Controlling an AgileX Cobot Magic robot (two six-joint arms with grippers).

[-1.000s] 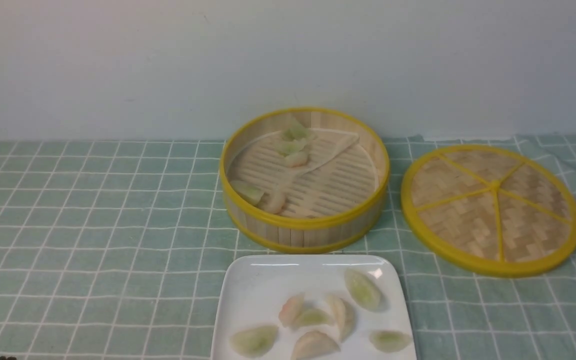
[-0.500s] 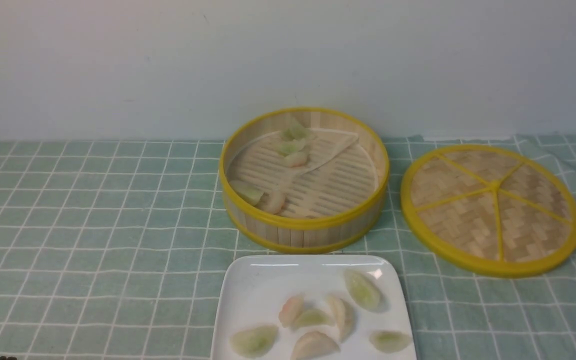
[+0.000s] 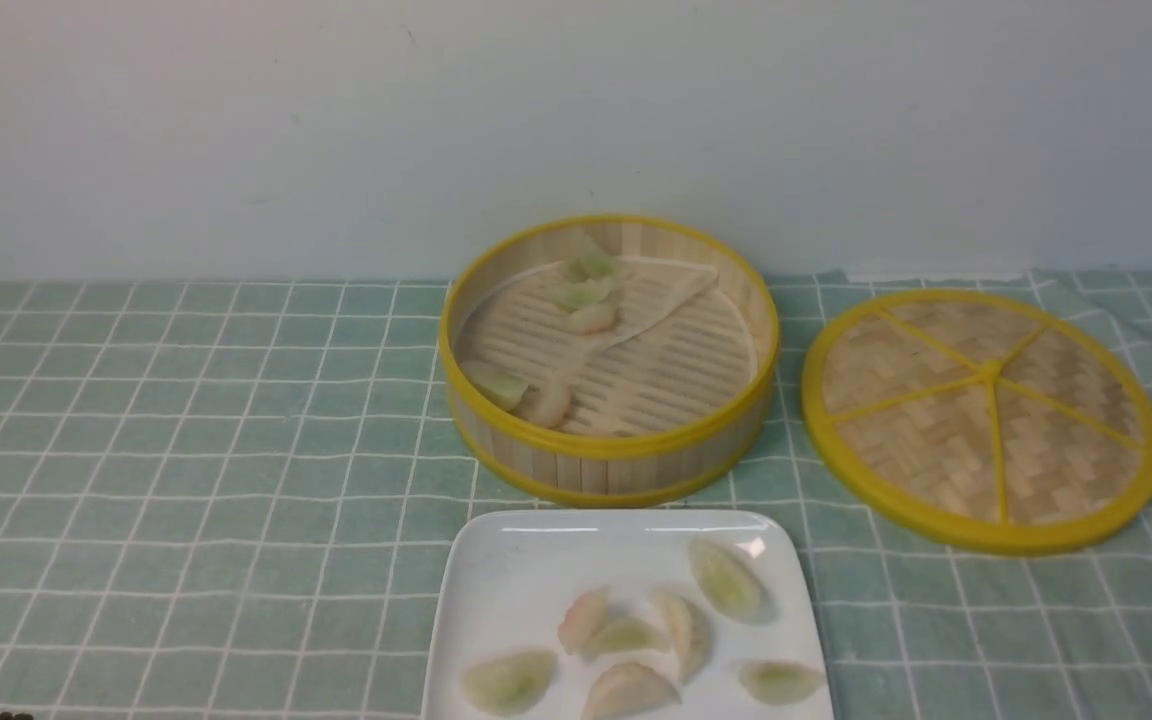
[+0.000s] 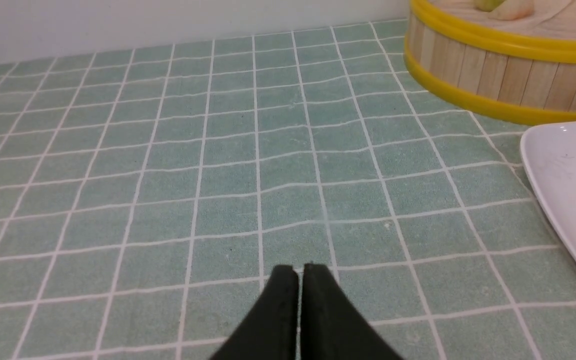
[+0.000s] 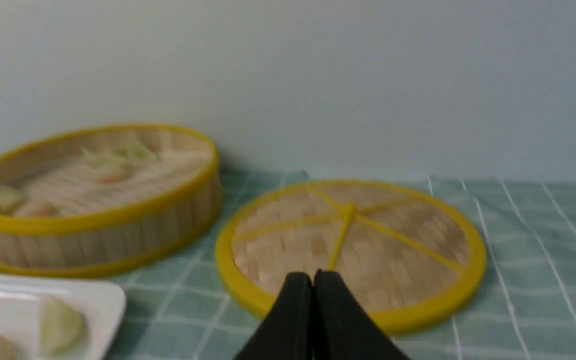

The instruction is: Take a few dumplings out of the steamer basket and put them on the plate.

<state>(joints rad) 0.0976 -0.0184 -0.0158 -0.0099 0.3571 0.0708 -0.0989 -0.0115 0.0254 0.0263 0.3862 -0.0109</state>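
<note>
Now the dumplings (image 3: 636, 630) lie in two groups: seven on the plate (image 3: 506, 580), five in the steamer basket (image 3: 608, 455). Both of my grippers sit well back from them, on my side of the table. My left gripper (image 4: 298, 272) hangs over bare cloth, its black fingers pressed together on nothing, with the plate's corner off to one side and the basket beyond that. My right gripper (image 5: 313, 280) is likewise closed and empty, low above the cloth just short of the lid (image 3: 981, 420); its view is blurred, so I judge the gap only roughly.

The dumplings are small translucent half-moons with pleated edges, pale green or pinkish-white. On the plate they point every way: the green one at the far right of the plate slants from far-left to near-right, and the two pale ones mid-plate stand nearly along my line of sight. In the basket three cluster at the far wall and two lie against the near-left wall.

The plate is glossy white, square with rounded corners, just in front of the basket. The basket is round, shallow bamboo with yellow rims, a slatted floor and a folded-back white paper liner (image 3: 576, 310). The flat woven lid lies to its right on the green checked tablecloth (image 3: 186, 450).
</note>
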